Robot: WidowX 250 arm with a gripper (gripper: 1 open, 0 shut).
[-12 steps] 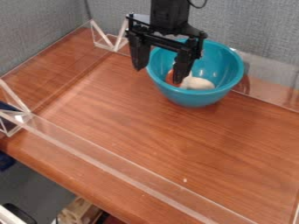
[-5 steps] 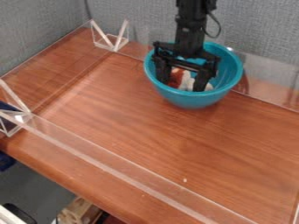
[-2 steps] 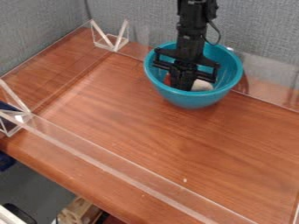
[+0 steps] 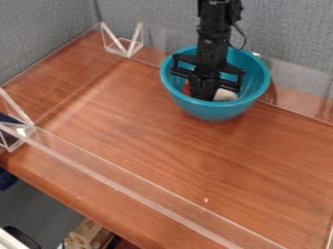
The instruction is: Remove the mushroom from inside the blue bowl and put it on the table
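Fingers [image 4: 209, 90] are reaching straight down into the blue bowl [image 4: 182, 95] and are drawn in close together; they appear to be pinching the mushroom [image 4: 227, 94], though the contact itself is hidden behind the black arm. Only a cream-white sliver of the mushroom is showing, just to the right of the fingers, low inside the bowl near its front wall. The bowl is sitting toward the back of the wooden surface [image 4: 156, 146], near the rear clear wall.

Judging by its look, the mushroom is a small, light toy, probably hard and smooth, so it is likely slipping easily out of a shallow pinch. The rounded cap is offering little flat area; taking hold across its widest part seems the safer choice. The glossy bowl is light too and could be shifting or tipping if the fingers are dragging against its wall.
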